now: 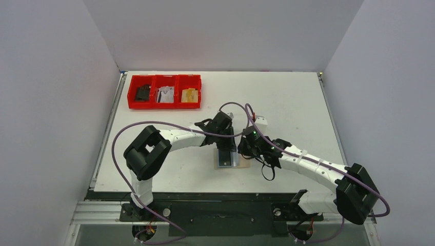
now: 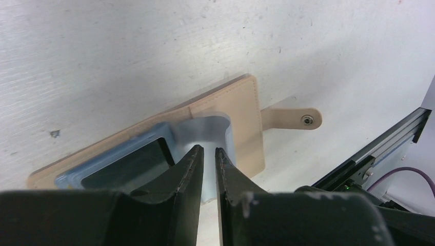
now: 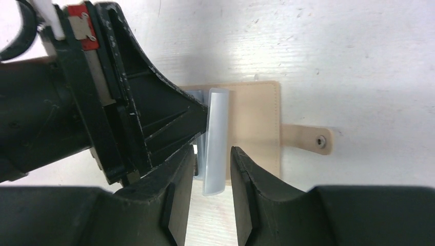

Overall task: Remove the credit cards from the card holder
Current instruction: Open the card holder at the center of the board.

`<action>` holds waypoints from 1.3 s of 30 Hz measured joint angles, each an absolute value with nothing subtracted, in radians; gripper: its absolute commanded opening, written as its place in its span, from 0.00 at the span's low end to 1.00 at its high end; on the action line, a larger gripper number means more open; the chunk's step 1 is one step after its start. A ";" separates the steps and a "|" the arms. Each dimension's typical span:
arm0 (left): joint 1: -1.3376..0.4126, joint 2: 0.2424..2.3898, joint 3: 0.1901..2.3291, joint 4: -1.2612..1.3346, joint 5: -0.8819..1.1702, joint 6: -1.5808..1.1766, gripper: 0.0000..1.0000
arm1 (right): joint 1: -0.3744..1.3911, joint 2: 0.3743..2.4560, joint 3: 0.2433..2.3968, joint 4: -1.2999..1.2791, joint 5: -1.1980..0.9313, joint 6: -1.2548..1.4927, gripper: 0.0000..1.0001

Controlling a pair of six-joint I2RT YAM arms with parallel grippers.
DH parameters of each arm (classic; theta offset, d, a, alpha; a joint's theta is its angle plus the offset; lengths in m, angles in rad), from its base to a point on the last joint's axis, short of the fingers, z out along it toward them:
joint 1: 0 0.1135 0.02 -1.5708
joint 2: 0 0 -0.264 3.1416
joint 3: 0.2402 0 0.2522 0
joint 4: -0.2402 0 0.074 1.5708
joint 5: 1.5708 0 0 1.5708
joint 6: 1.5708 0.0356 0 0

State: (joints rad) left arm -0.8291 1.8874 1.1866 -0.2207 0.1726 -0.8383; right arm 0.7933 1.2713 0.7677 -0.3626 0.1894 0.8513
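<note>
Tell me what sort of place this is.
Probably a robotics lab test cell: plain white panels wall in a white table, a left arm and right arm are bolted at its near edge, and a red three-compartment tray sits far left.

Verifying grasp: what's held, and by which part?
Left gripper pinches a thin pale blue-grey plastic sleeve page of the card holder by its lifted edge; right gripper's contact cannot be told.

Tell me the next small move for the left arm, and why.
Probably move the left gripper right, turning the pale sleeve page over. The gripper is shut on that page, which stands half turned in the open card holder, and a dark card lies inside. The right gripper straddles the pale page's end with open jaws and does not seem to grip it.
</note>
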 measured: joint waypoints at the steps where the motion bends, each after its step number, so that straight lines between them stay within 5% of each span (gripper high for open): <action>1: -0.832 1.896 1.193 -0.220 0.178 -0.839 0.13 | 0.791 1.260 0.764 -0.369 0.195 0.852 0.29; 24: -0.875 2.010 1.275 -0.183 0.238 -0.859 0.20 | 0.766 1.112 0.719 -0.445 0.252 0.876 0.29; 39: -0.765 1.732 1.208 -0.228 0.202 -0.828 0.26 | 0.766 1.111 0.763 -0.460 0.237 0.865 0.30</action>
